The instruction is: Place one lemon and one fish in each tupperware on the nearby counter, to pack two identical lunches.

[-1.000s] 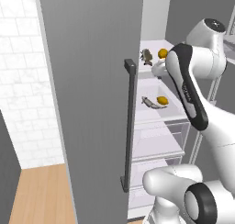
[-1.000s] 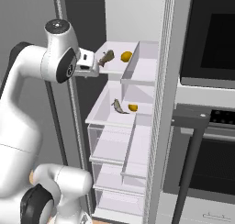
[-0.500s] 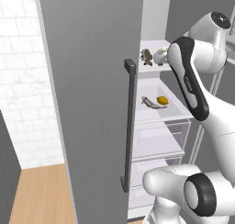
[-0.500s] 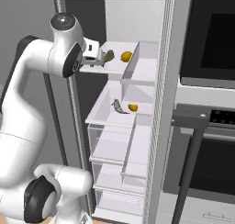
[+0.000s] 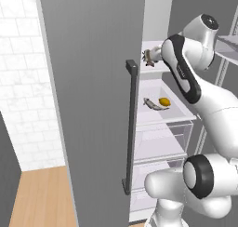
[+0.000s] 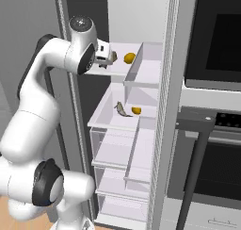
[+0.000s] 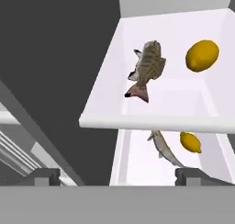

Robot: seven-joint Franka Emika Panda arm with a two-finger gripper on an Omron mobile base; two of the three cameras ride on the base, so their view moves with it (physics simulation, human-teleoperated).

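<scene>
Two fish: upper (image 7: 148, 67) clear, lower (image 7: 166, 149) partly behind shelf (image 7: 156, 123).

White rounded arm (image 5: 186, 77) links — dark joint caps, bulky glossy base.

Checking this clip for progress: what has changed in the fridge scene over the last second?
The arm has swung up and in, bringing the open gripper from beside the shelf front to just before the upper fish. Nothing has been taken hold of. That fish and lemon on the upper shelf, and the lower fish and lemon, lie where they were.
</scene>
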